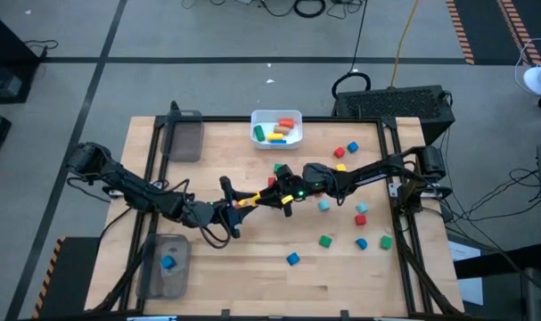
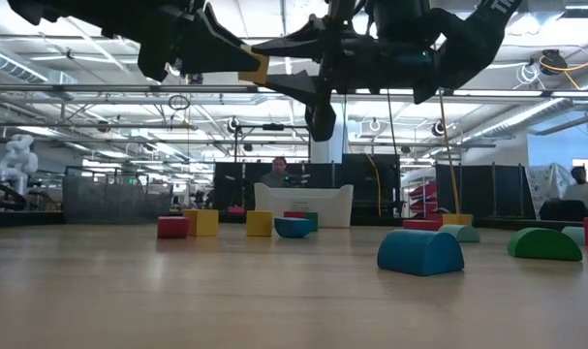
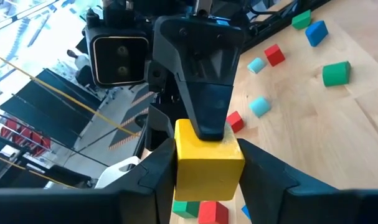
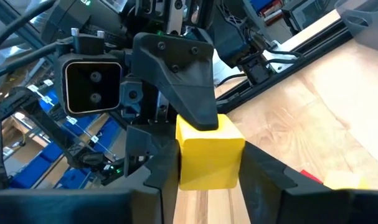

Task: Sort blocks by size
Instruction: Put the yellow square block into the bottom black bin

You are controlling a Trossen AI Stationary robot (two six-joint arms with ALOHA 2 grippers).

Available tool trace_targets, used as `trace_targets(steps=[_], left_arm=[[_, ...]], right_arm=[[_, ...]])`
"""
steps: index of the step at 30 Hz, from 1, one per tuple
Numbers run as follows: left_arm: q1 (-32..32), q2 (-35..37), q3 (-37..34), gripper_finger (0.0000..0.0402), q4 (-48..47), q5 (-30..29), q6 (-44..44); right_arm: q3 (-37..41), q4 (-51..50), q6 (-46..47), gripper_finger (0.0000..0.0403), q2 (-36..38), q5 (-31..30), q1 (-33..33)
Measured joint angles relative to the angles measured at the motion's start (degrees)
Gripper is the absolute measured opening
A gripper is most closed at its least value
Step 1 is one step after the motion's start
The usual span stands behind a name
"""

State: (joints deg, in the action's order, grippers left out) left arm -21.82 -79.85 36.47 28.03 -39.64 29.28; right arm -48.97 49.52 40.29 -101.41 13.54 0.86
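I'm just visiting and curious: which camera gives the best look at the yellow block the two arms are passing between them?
The left wrist view: the yellow block is large at the centre of the frame, clamped between the left gripper fingers, the right gripper on it too. The right wrist view is nearly as close. The high view shows a speck, the low view one corner.

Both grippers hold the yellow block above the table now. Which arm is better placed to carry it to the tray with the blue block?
Probably the left. The left gripper and right gripper both clamp the yellow block mid-table. The tray with the blue block lies on the left arm's side.
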Motion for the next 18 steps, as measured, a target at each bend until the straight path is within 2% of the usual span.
trace_targets(steps=[5, 12, 18], left_arm=[[-0.61, 0.04, 0.04, 0.0149, 0.42, -1.59, -0.56], [-6.74, 0.61, 0.42, 0.0149, -1.39, -14.77, -0.45], [-11.5, 2.31, 1.87, 0.0149, -4.73, -20.43, -0.53]], right_arm=[[0.0, 1.23, -1.06, 0.0158, -0.02, -0.03, -0.39], [-0.03, -0.01, -4.15, 0.0176, 2.62, 5.06, 0.61], [-0.07, -1.95, -5.13, 0.0173, 5.77, 5.45, 1.05]])
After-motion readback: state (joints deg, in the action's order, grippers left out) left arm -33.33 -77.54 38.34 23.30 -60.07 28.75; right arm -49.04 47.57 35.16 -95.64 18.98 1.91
